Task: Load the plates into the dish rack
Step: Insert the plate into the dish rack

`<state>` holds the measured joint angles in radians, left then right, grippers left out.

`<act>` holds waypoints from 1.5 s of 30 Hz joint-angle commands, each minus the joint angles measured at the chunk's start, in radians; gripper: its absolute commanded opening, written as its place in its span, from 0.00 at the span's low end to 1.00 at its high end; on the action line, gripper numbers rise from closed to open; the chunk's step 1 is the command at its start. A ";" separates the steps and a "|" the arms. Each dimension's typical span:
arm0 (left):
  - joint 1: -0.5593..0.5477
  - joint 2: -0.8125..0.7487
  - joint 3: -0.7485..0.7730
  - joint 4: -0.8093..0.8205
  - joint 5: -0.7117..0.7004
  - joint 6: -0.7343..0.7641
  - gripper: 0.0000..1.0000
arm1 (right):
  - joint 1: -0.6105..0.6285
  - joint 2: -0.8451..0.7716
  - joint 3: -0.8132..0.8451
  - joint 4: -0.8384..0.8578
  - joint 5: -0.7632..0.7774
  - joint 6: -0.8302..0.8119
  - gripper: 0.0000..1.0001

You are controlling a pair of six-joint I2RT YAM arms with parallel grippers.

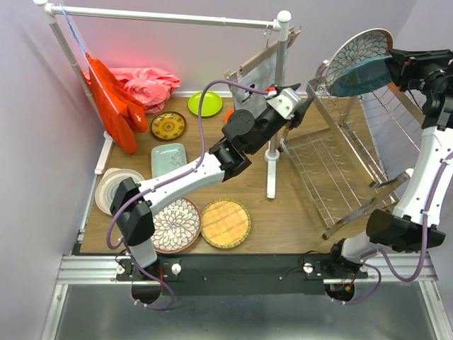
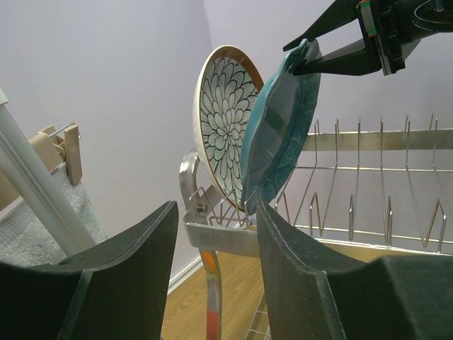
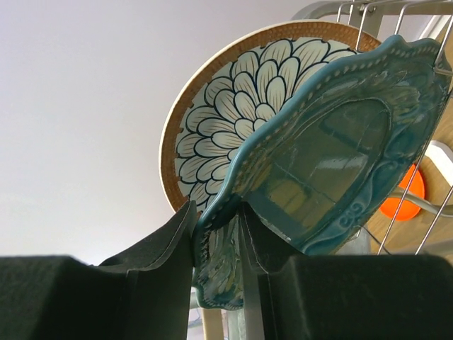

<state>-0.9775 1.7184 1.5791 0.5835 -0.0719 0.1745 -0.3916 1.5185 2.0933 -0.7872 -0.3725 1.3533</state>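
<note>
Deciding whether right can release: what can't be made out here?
1. Teal plate bottom edge in the dish rack tines: left wrist view, left gripper finger covers it; right wrist view, it shows among the rack wires, seating unclear; too small from above.
2. Orange plate: only a sliver behind rack wires; in top view the left arm hides most.

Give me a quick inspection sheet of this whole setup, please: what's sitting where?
Surface: wooden table; unloaded plates lie on its left half.
Job's things: dish rack on the right; floral plate upright in it; teal plate tilted beside that, seating unclear.
Clutter: red cloth, pink cloth, grey towel hanging from the white rail.
Grippers: right gripper shut on the teal plate's rim; left gripper open, empty, facing the rack.
Cables: purple cables run along both arms.
Surroundings: lilac walls; nothing else seen.
</note>
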 commanded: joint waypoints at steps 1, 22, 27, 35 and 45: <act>-0.006 -0.043 -0.007 0.035 -0.032 -0.003 0.57 | 0.008 0.017 0.048 0.121 0.055 0.012 0.36; -0.006 -0.049 -0.028 0.047 -0.045 -0.001 0.57 | 0.172 -0.001 -0.029 0.137 0.098 -0.066 0.39; -0.006 -0.052 -0.041 0.053 -0.048 -0.004 0.57 | 0.188 -0.001 -0.044 0.144 0.092 -0.069 0.39; -0.004 -0.063 -0.065 0.067 -0.054 -0.007 0.57 | 0.223 0.009 -0.030 0.157 0.093 -0.074 0.39; -0.003 -0.060 -0.067 0.073 -0.054 -0.009 0.57 | 0.235 0.028 -0.024 0.172 0.092 -0.086 0.39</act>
<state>-0.9775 1.6855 1.5215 0.6147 -0.0975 0.1734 -0.1993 1.5185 2.0651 -0.6685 -0.2234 1.2587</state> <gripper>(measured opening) 0.572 0.403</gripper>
